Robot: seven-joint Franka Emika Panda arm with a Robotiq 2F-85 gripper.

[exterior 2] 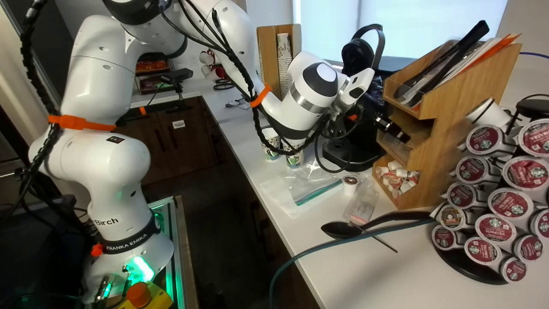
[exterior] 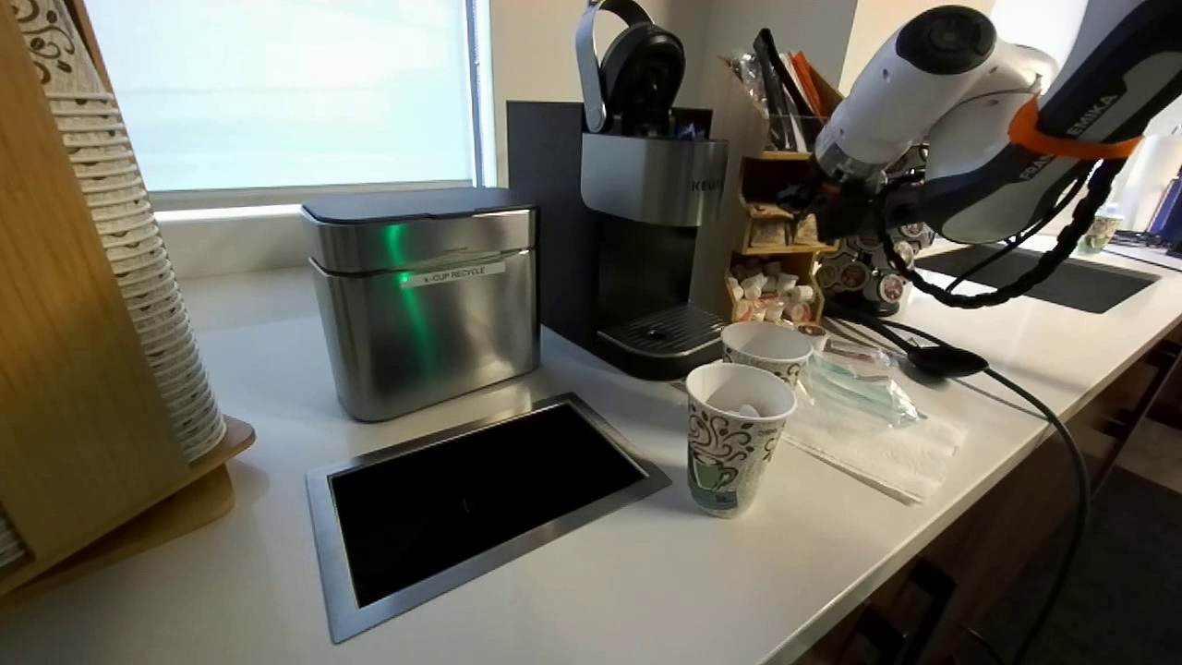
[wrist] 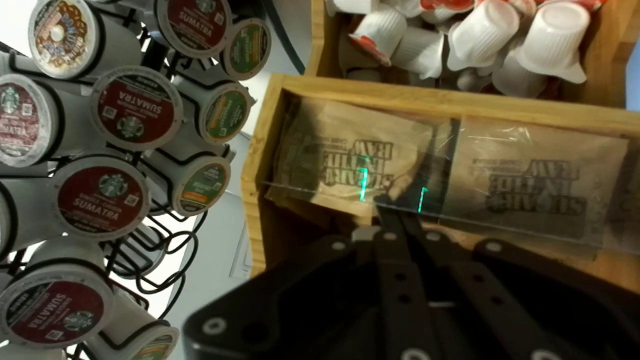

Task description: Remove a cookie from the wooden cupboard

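The wooden cupboard is light brown with stepped open compartments and shows in both exterior views. In the wrist view its wooden edge frames a compartment of brown paper packets printed with "sugar in the raw", behind a clear front panel. I see no cookie. My gripper has its fingertips together at the panel's edge, against or just before the left packets. I cannot tell whether a packet is pinched between the tips. In both exterior views the gripper is at the middle compartment.
Creamer cups fill the bottom compartment. A rack of coffee pods stands beside the cupboard. The coffee machine is on its other side. Paper cups, plastic bags and a black spoon lie on the counter.
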